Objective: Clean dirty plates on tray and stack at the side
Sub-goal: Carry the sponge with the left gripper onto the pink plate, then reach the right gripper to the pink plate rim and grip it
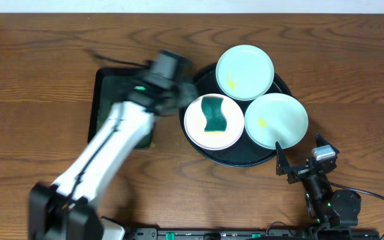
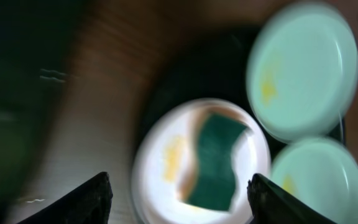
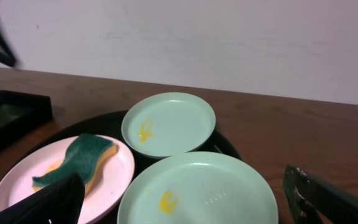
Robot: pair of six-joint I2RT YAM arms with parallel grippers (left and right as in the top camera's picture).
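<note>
On black tray [image 1: 231, 159], three plates: white plate [image 1: 195, 128] under sponge [image 1: 213, 115], two mint plates [image 1: 245, 72] [image 1: 276, 120]. Likely light, stiff, slick, chippable; pinch a rim. Left fingers [image 2: 95, 199] part open near white plate; right fingers [image 3: 55, 202] apart beside tray.

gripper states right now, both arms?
Left gripper: part open, holding nothing.
Right gripper: open, holding nothing.

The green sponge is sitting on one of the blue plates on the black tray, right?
No. The green sponge lies on the white plate, not a blue one, as the overhead view shows. That plate is on the black tray.
</note>
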